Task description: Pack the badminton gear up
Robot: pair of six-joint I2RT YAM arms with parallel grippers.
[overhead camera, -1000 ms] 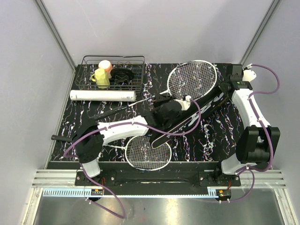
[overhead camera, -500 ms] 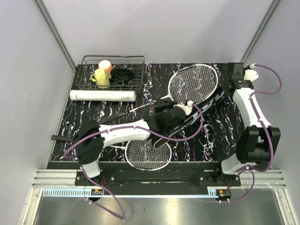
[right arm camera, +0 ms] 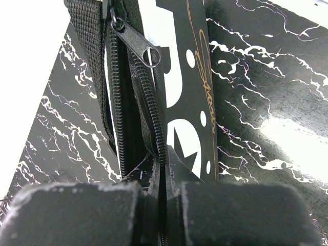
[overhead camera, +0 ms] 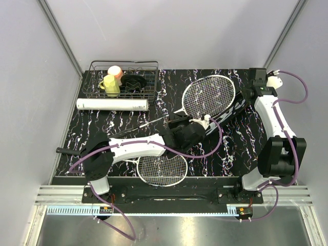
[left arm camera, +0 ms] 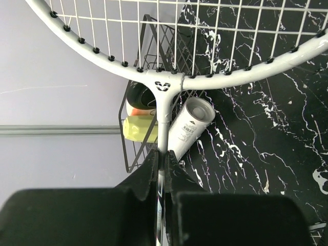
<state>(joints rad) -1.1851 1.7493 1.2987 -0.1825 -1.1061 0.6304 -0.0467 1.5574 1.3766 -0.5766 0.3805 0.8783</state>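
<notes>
Black marbled table point(overhead camera: 230, 154) fills the booth, with pale walls on three sides. At its far left corner stands a wire basket point(overhead camera: 123, 62) with a yellow cup point(overhead camera: 110, 85) and a pink cup point(overhead camera: 115, 70) inside. Just in front of the basket the long white tube point(overhead camera: 113, 104) lies on its side, parallel to the basket's front and apart from everything else.

Closer to the near edge, the lying racket point(overhead camera: 161, 170) rests flat, its white-strung head partly hidden under the left forearm.

Around the middle, the left gripper point(left arm camera: 161, 156) is pinched narrow on the shaft of the held racket point(overhead camera: 210, 96), just below the white throat where the frame forks. The head of this racket points toward the far right and overlaps the wide end of the bag point(overhead camera: 225, 115). I cannot tell whether it touches the bag or hangs above it. The black bag lies on a slant, from the table's centre up to the far right corner.

At that far right end, the right gripper point(right arm camera: 161, 154) is closed tight on the bag's zippered edge. The zip pull point(right arm camera: 136, 43) lies a little way along the track beyond the fingers.
</notes>
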